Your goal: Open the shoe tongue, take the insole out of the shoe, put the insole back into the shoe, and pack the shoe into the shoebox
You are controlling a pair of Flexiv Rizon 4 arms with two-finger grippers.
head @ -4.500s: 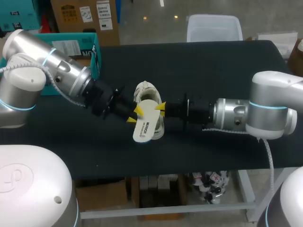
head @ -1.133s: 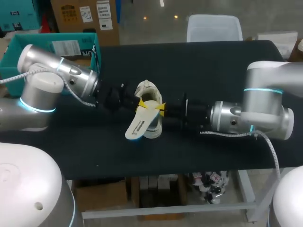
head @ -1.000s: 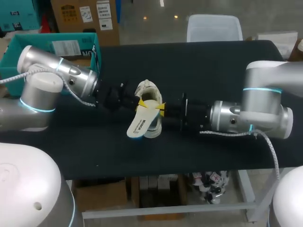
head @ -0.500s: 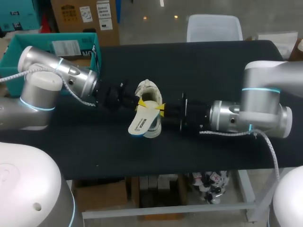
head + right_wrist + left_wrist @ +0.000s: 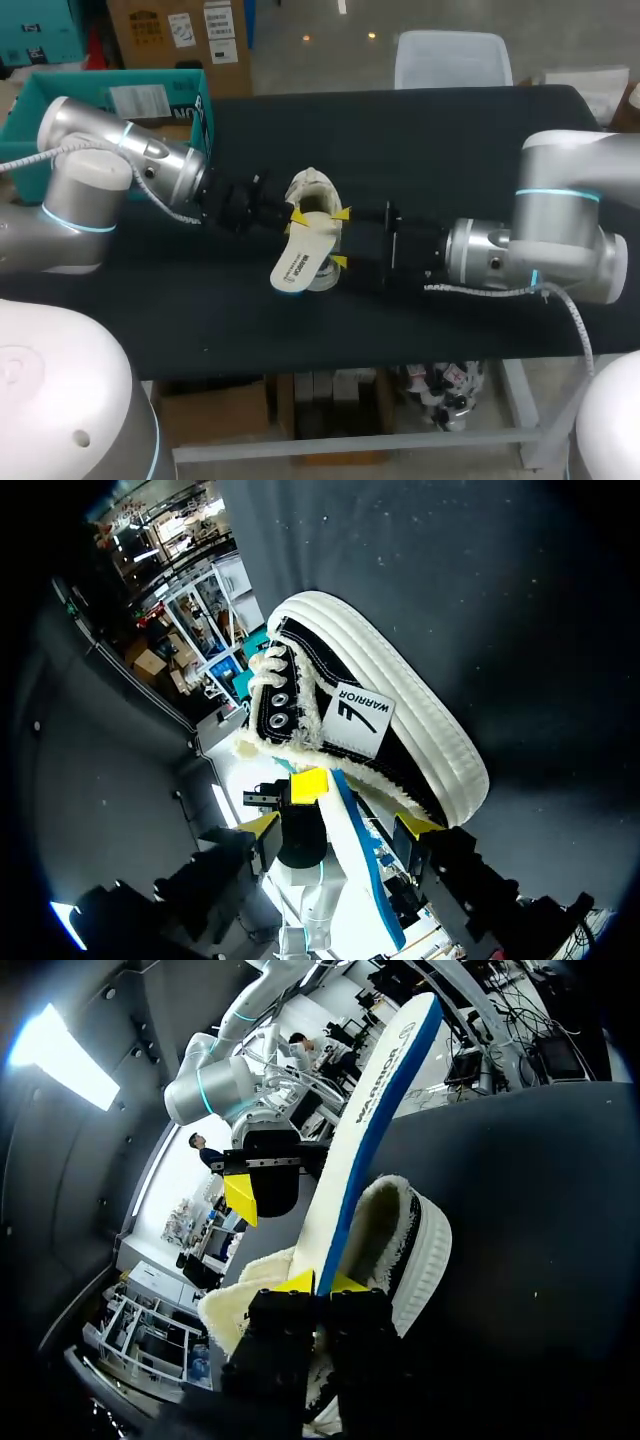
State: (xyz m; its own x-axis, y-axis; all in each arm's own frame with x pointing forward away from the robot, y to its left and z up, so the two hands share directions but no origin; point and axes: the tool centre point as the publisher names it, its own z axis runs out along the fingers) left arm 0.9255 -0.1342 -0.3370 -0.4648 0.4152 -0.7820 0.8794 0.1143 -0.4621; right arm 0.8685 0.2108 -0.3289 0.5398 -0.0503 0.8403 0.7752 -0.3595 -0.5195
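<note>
The shoe [image 5: 309,188] is sitting near the middle of the black table [image 5: 450,130], a little toward its left edge, with its length running between the far and near edges. From the right wrist view it is showing a black upper, a thick ribbed white rubber sole, a white patch on its side, white-ringed lace eyelets and a cream fleecy lining that is spilling out around the opening.

The insole [image 5: 298,262] is sticking out of the shoe's opening and slanting toward the table's near edge. It is white on its flat face, with dark print, and it has a blue layer along its edge. Its far end is lying down inside the fleecy opening, while the rest is standing clear of the shoe.

The left arm is coming in from the table's left side, and its pincer [image 5: 320,1282] is pinching the insole edgewise, with one yellow tip pressing on each face just above the shoe's rim.

The right arm is coming in from the right edge. Its pincer [image 5: 340,238] is standing spread wide beside the shoe: one yellow tip is sitting toward the far edge and the other toward the near edge, with the insole and the shoe's side lying between them. Neither tip is visibly gripping anything.

A teal box [image 5: 150,90] is sitting at the table's far left corner, well apart from the shoe.
</note>
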